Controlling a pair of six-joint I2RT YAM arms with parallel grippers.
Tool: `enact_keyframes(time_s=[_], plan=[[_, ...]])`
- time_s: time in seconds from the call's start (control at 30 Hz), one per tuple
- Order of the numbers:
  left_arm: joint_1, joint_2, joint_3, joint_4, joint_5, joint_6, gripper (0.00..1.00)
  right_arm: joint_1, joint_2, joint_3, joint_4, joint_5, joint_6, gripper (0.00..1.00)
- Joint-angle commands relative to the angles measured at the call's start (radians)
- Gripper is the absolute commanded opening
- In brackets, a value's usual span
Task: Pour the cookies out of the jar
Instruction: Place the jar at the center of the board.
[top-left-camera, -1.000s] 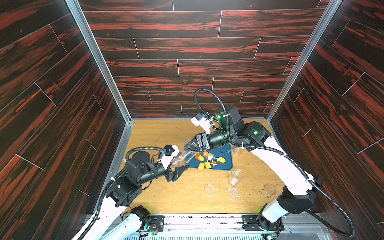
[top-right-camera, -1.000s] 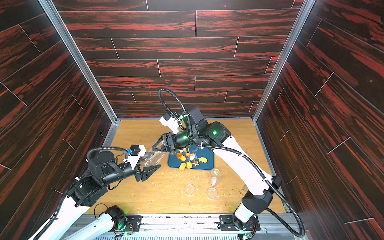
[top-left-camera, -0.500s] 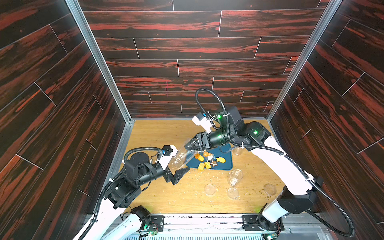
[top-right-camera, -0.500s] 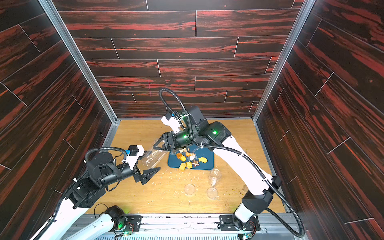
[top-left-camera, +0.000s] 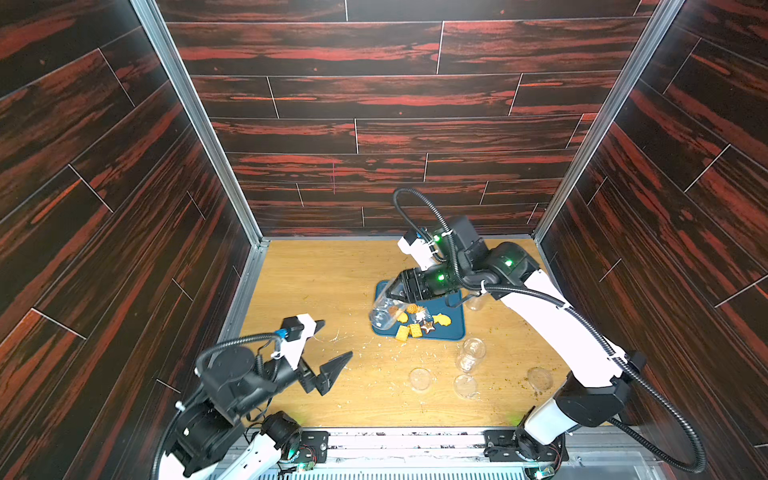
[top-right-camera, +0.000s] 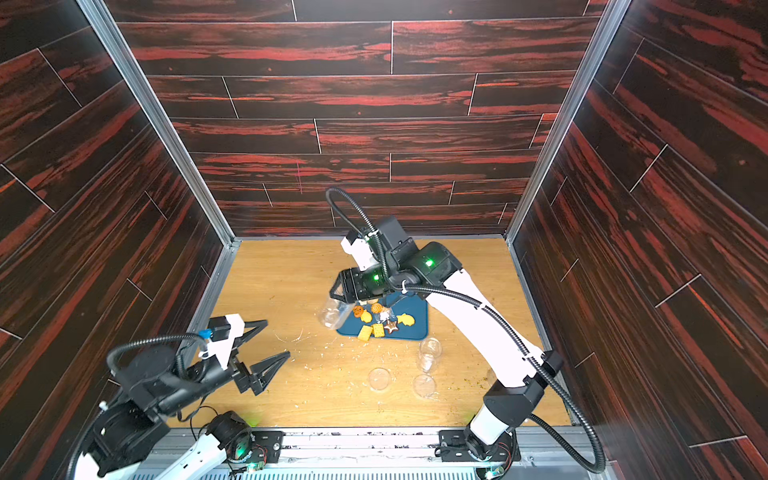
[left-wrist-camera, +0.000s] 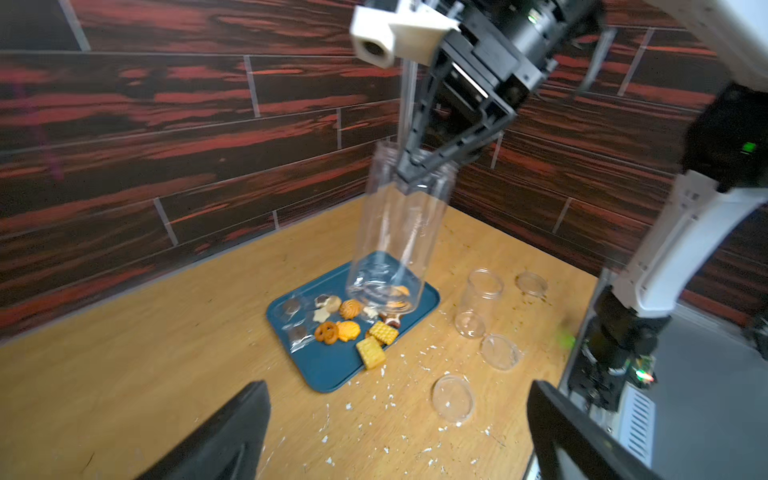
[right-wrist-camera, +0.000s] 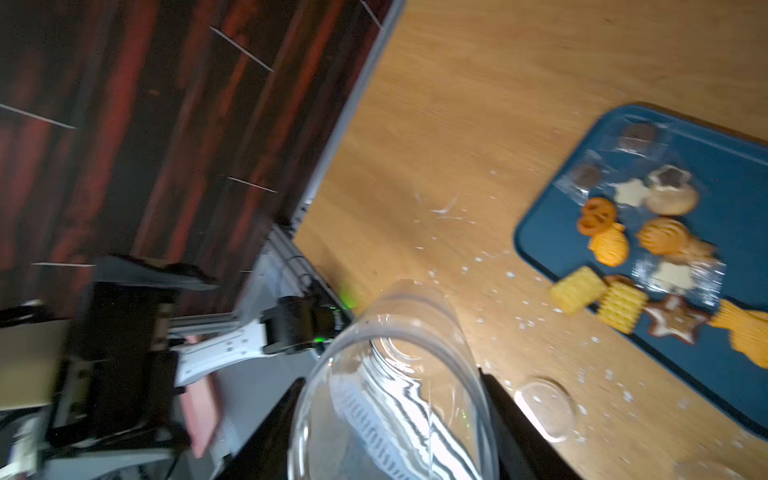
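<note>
— Clear plastic nearest, is it?
— Yes. Lids (top-left-camera: 419, 379) lie flat on the desk (top-left-camera: 332, 274), with a small jar (top-left-camera: 469, 355) just behind them. Off to the left, the left jaws hang spread wide, holding nothing.
— And the cookies (top-left-camera: 415, 324)?
— Clustered on the blue tray (top-left-camera: 453, 328), mid-desk. Two squares sit at its near rim.
— The jar (top-left-camera: 384, 313)?
— Empty and tilted, with its base low over the tray's left edge. The right jaws pinch its mouth.
</note>
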Motion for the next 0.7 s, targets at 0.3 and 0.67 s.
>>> enact_keyframes(time_s=[0.3, 0.67], plan=[[0.003, -0.036, -0.069, 0.003, -0.363, -0.206, 1.00, 0.063, 0.008, -0.145, -0.020, 0.165, -0.057, 0.62], [0.002, -0.030, -0.088, -0.155, -0.678, -0.545, 1.00, 0.083, -0.062, -0.279, 0.028, 0.224, -0.036, 0.62]])
